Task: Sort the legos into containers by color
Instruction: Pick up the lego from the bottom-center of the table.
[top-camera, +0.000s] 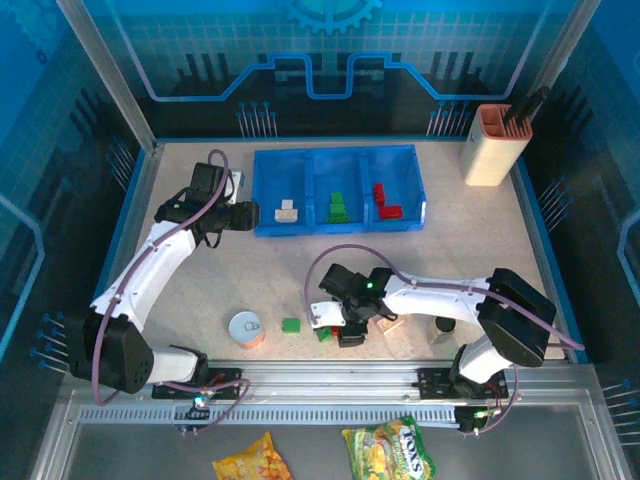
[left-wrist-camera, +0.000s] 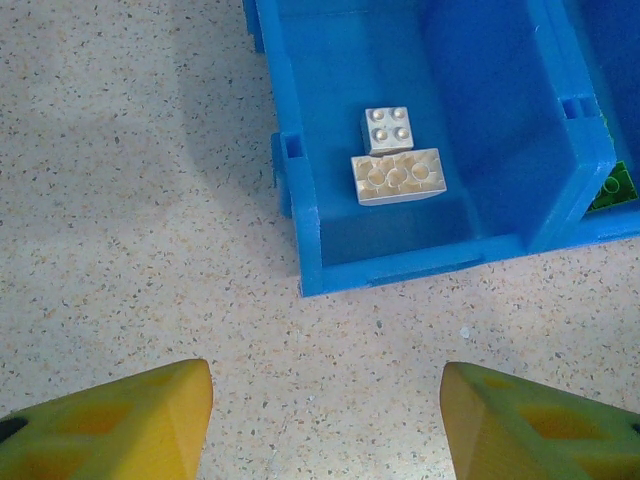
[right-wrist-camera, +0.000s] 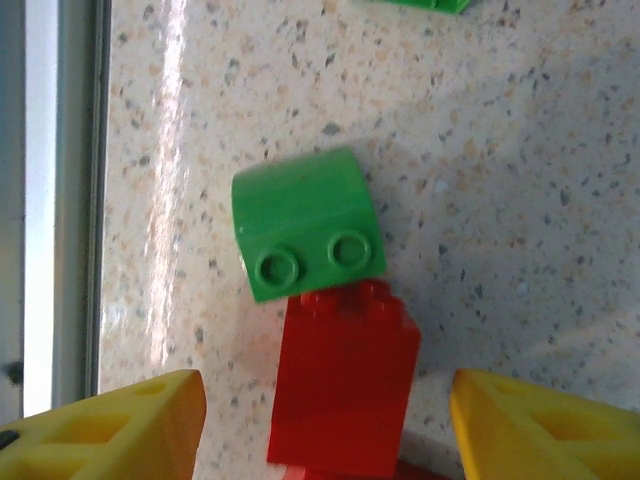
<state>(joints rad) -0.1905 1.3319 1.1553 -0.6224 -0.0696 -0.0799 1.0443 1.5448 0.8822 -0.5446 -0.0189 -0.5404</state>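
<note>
Ines: Wide-spread yellow pads (right-wrist-camera: 110, 425) of the right jaws sit in the lower corners of the right wrist view. They are released.

Karl: Anything between them?

Ines: A red square plastic brick (right-wrist-camera: 345, 385) lies between them. Bare surface shows on either side of it, so nothing is gripped. At its 12 o'clock a green plastic brick with a rounded back (right-wrist-camera: 305, 225) touches it.

Karl: And from above?

Ines: The right arm (top-camera: 440, 295) stretches to 6 o'clock on the speckled surface (top-camera: 480, 240). A small green square brick (top-camera: 290, 325) lies apart at 9 o'clock from the jaws. A round white-and-orange tin (top-camera: 246, 329) sits farther along. A pale piece against the jaws may be a cream brick, but it is too hidden to be sure.

Karl: The bin?

Ines: The wide blue plastic three-compartment bin (top-camera: 335, 152) stands at 12 o'clock. It holds cream bricks (top-camera: 288, 211) in the left compartment, green bricks (top-camera: 339, 208) in the middle and red bricks (top-camera: 386, 203) in the right.

Karl: The left side?

Ines: The left jaws are released as well. Their fingertips (left-wrist-camera: 110, 420) are wide apart over bare surface, just off the bin's near left corner. Inside, a cream oblong brick (left-wrist-camera: 398, 176) touches a cream square brick (left-wrist-camera: 387, 128) at its 12 o'clock.
</note>
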